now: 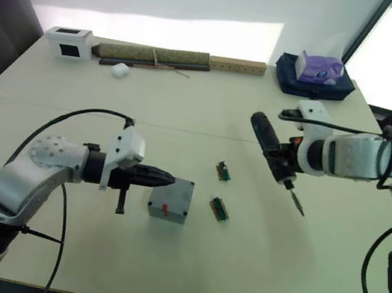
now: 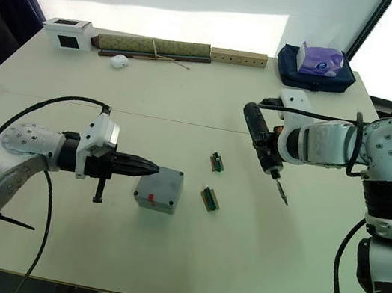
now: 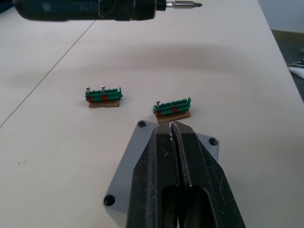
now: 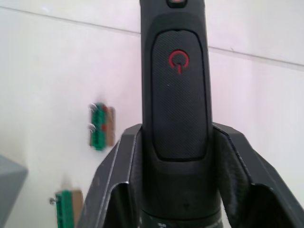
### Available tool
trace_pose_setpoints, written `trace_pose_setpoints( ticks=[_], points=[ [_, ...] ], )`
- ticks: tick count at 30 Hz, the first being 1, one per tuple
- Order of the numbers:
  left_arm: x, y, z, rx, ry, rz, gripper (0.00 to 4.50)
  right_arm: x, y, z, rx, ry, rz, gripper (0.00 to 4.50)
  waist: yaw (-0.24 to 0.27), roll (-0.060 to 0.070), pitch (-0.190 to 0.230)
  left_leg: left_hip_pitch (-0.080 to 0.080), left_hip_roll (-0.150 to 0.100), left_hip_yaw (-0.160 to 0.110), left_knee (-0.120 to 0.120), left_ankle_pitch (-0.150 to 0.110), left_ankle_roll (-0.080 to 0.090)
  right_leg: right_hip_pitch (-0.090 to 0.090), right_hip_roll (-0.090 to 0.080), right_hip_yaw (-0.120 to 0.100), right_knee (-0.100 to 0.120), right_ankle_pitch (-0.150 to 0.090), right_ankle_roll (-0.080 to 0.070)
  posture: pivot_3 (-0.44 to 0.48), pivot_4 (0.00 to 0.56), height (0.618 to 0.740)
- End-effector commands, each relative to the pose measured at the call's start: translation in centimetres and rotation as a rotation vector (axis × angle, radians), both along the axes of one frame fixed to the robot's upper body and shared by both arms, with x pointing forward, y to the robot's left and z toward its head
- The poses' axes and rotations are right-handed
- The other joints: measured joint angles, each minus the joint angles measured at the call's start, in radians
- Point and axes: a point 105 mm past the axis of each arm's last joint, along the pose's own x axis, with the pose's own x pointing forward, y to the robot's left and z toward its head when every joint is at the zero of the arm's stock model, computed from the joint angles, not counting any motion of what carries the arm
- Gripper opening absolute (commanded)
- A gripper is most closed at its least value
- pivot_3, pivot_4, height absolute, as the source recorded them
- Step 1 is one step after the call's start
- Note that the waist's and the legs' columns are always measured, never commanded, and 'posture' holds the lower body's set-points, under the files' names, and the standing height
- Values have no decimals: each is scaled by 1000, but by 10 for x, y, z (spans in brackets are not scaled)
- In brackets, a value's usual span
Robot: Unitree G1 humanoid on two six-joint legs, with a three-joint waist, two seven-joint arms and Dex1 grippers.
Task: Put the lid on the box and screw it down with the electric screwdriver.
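Bright daylight from behind, window patch blown out on the far wall. Soft shadows on the counter [image 1: 210,111]. Right wrist view blurry up close.

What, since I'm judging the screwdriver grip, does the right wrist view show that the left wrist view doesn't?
Right wrist: the right gripper clamped on the electric screwdriver, its red power symbol. Left wrist: the bit, the left gripper shut over the box, its corner holes. Both: the screwdriver body, two green circuit pieces, part of the box, the table.
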Motion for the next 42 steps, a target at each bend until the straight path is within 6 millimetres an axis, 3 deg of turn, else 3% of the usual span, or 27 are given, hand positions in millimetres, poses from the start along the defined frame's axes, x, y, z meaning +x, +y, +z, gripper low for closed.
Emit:
trace_pose_setpoints(
  ticks=[1, 5, 10, 23, 30, 42],
  points=[
    [-1, -3, 5, 2, -38, -13, 0, -13, 25, 61, 163, -343, 168, 1632, -1, 0, 0, 0, 0, 0, 0, 0, 0, 0, 0, 0, 0, 0, 0, 0, 150, 740],
    [4, -2, 3, 12, -29, -16, 0, -36, 48, 84, 304, -641, 314, 1632, -1, 0, 0, 0, 0, -1, 0, 0, 0, -1, 1, 0, 2, 0, 0, 0, 150, 740],
    [9, -5, -10, 34, 12, -31, 0, -53, 52, 91, 477, -974, 366, 1632, -1, -1, -1, 2, 0, -1, 1, 0, -1, 1, 1, -1, 3, 1, 1, 0, 150, 740],
    [13, -8, -27, 68, 72, -30, 0, -55, 79, 42, 599, -1040, 434, 1632, -4, -1, -1, 3, 0, -1, 2, 2, -3, 1, 1, 1, 5, 2, 2, 0, 150, 740],
    [19, -6, -46, 103, 105, 4, 0, -60, 90, 32, 632, -1023, 475, 1632, -4, -1, -1, 4, -1, -1, 2, 3, -6, 1, 1, 0, 6, 2, 2, 0, 150, 740],
    [21, -7, -48, 109, 113, -3, 0, -62, 114, 13, 653, -956, 562, 1632, -4, -1, -1, 7, -1, -1, 2, 5, -9, 2, 1, 1, 11, 2, 2, 0, 150, 740]
  ],
)
